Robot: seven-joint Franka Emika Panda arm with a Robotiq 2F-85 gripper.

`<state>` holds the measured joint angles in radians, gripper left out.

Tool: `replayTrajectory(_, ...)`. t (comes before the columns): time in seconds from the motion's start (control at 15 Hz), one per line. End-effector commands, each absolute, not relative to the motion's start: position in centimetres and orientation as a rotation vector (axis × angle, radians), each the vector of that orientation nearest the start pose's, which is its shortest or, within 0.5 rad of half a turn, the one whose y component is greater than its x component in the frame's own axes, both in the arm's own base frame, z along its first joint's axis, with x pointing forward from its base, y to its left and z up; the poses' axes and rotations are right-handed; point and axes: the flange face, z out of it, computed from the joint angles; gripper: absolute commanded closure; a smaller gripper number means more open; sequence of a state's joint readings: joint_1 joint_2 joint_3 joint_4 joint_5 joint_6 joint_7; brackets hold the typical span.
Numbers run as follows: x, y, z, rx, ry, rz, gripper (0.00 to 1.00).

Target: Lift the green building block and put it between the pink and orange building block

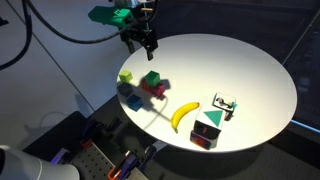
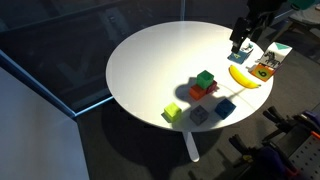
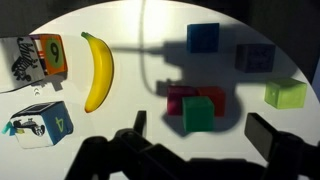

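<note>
The green block [image 3: 203, 112] sits right at a pink block [image 3: 176, 100] and an orange-red block [image 3: 214, 93], which stand side by side. It seems to rest on top of them in an exterior view [image 2: 205, 78]. In an exterior view the green block [image 1: 152, 78] is at the left of the round white table. My gripper [image 3: 204, 135] is open and empty. It hangs well above the table [image 1: 140, 42], apart from the blocks, and casts a shadow over them. In the wrist view the green block lies between the two fingers.
A blue block [image 3: 203, 38], a grey-blue block [image 3: 255, 57] and a yellow-green block [image 3: 286, 94] lie around the cluster. A banana [image 3: 97, 70] and two small cartons [image 3: 35, 55] [image 3: 42, 122] lie further off. The table's edge [image 1: 285, 95] is close to the cartons.
</note>
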<state>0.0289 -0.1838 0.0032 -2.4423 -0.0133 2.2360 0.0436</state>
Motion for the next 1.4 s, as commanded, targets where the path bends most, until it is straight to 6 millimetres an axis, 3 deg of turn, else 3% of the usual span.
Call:
replayTrajectory(0.0, 44.51, 1.22, 38.25, -3.127, 0.087, -0.017, 0.0)
replayTrajectory(0.67, 43.59, 1.08, 38.15, -3.126, 0.033, -0.012, 0.0)
replayTrajectory(1.33, 44.18, 1.35, 37.63, -3.136, 0.049, 0.016, 0.0)
